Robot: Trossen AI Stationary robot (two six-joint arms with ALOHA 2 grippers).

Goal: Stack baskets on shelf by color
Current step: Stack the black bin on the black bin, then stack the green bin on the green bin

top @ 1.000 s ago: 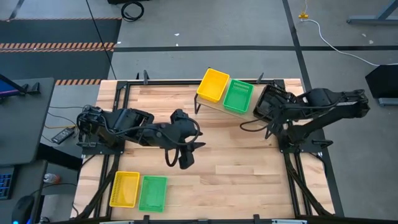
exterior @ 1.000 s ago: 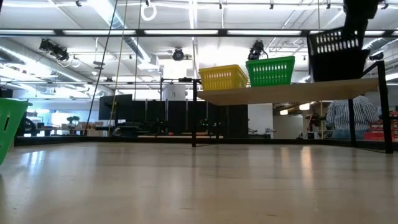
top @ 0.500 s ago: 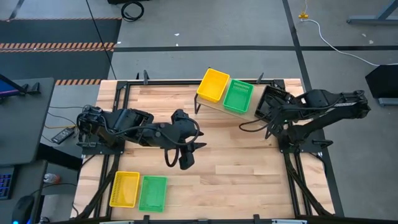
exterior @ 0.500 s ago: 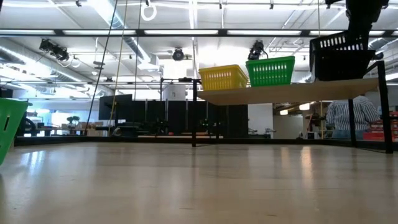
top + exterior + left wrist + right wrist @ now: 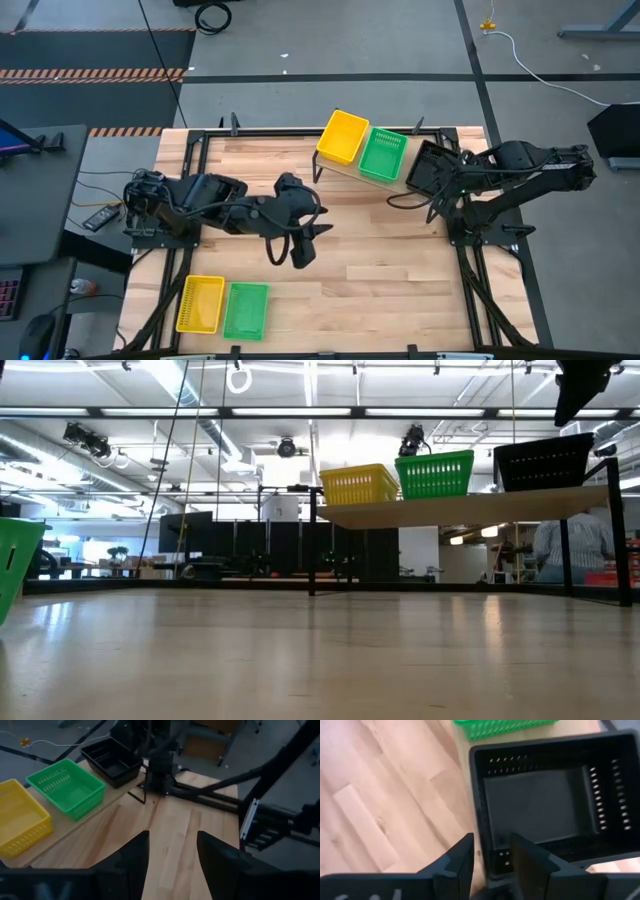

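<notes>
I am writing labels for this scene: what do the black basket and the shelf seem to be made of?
Black basket: probably moulded plastic, matt, with rows of small slots in thin walls. Shelf: light wood board, by its pale grain-like look, on thin black legs, likely metal.

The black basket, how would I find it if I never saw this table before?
Find the raised light-wood shelf at the far edge of the table. Three baskets sit in a row on it: yellow basket, green basket, then the black basket at the end, by the right gripper. It is the only dark one.
</notes>
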